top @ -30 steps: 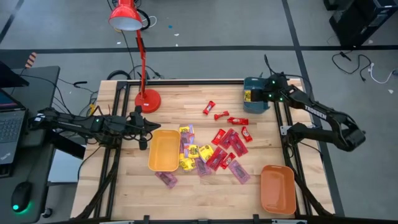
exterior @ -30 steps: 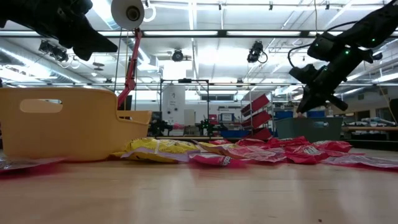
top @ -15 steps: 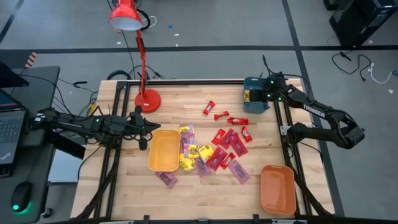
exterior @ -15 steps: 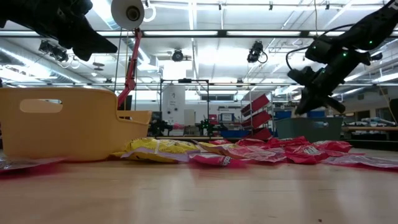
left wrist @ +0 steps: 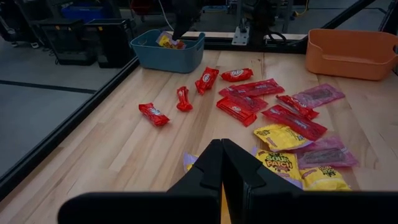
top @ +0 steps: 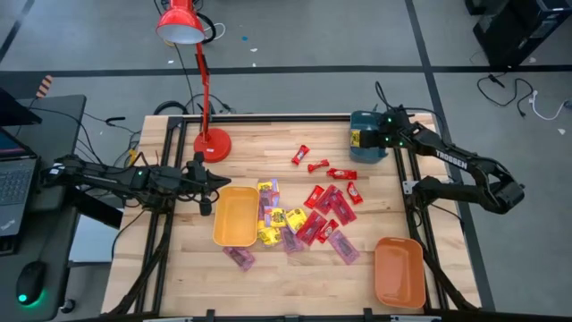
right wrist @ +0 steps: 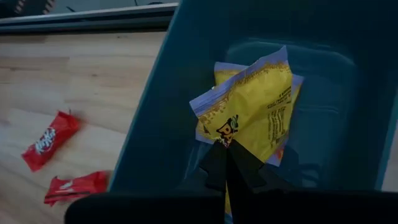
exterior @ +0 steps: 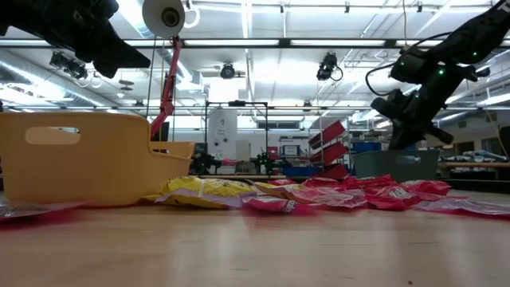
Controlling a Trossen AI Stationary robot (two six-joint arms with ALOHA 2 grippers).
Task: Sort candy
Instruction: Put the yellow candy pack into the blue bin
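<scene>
- Two arms at the table (top: 179, 268). Right gripper (top: 365, 140) hangs over the teal tray (top: 367, 159) near the far right corner; fingers pinched together on a corner of a yellow packet (right wrist: 252, 115), which hangs inside the tray above another yellow one.
- Left gripper (top: 207, 185) sits above the left edge, just beside the yellow-orange tray (top: 234, 216); fingers closed, nothing between them.
- Candy (top: 308, 215) mostly in a loose heap mid-table, right of the yellow-orange tray: yellow packets touching the tray's right wall, red wrappers farther right, pinkish-purple ones on the near side of the heap.
- One pinkish-purple packet (top: 239, 257) lies alone just off the near end of the yellow-orange tray.
- Three red sweets (top: 315, 162) lie apart from the heap, toward the far edge, between it and the teal tray.
- Orange tray (top: 399, 271) near the near right corner, no candy seen in it.
- Red desk lamp (top: 192, 54): base on the table near the far left corner, shade leaning out past the far edge.
- Low view: the yellow-orange tray's wall blocks the left part of the table; the heap hides anything behind it.
- Laptop (top: 13, 174) and mouse (top: 30, 283) on a side desk left of the table.
</scene>
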